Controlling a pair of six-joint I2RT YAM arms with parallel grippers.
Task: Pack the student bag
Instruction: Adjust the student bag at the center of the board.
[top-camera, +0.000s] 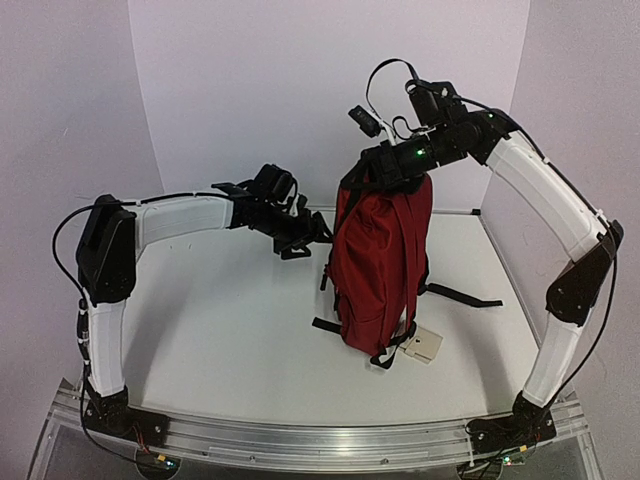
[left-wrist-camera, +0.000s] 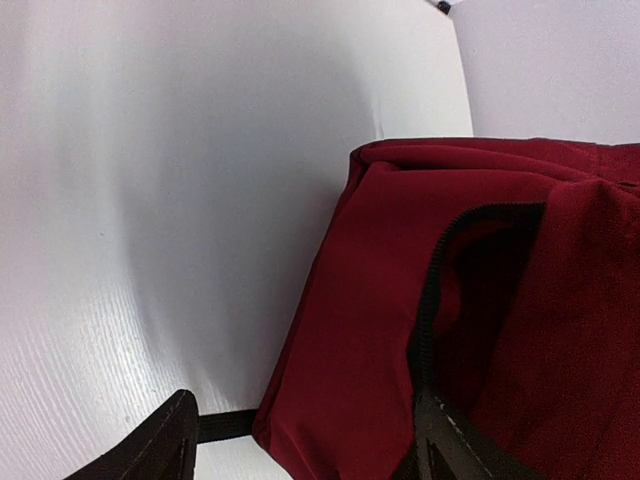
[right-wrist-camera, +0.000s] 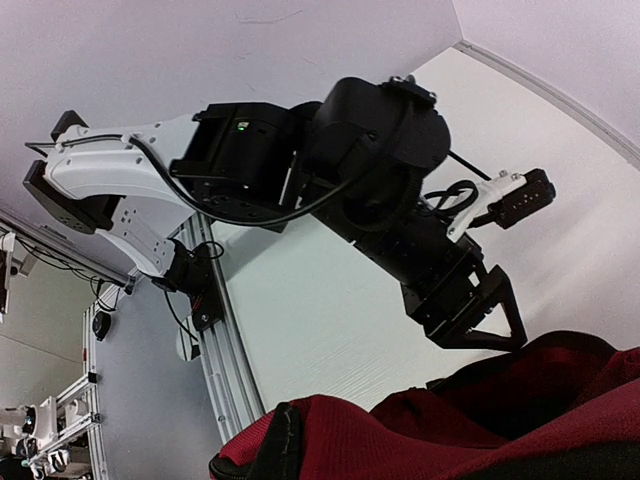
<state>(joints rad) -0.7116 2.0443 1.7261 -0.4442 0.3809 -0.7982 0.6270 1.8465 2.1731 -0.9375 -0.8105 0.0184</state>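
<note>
Two arms: right pincer pinches student bag top; left pincer spread beside.

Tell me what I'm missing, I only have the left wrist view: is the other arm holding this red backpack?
Observer: Yes. The right pincer is shut on the top of the backpack, which stands upright under it.
Operator: Anything lying by its base?
Observer: A small pale object lies on the table at its foot, on the right arm's side.
Operator: Where does my pincer sit against it?
Observer: The left pincer hangs open at the backpack's left side, level with its lower half.
</note>
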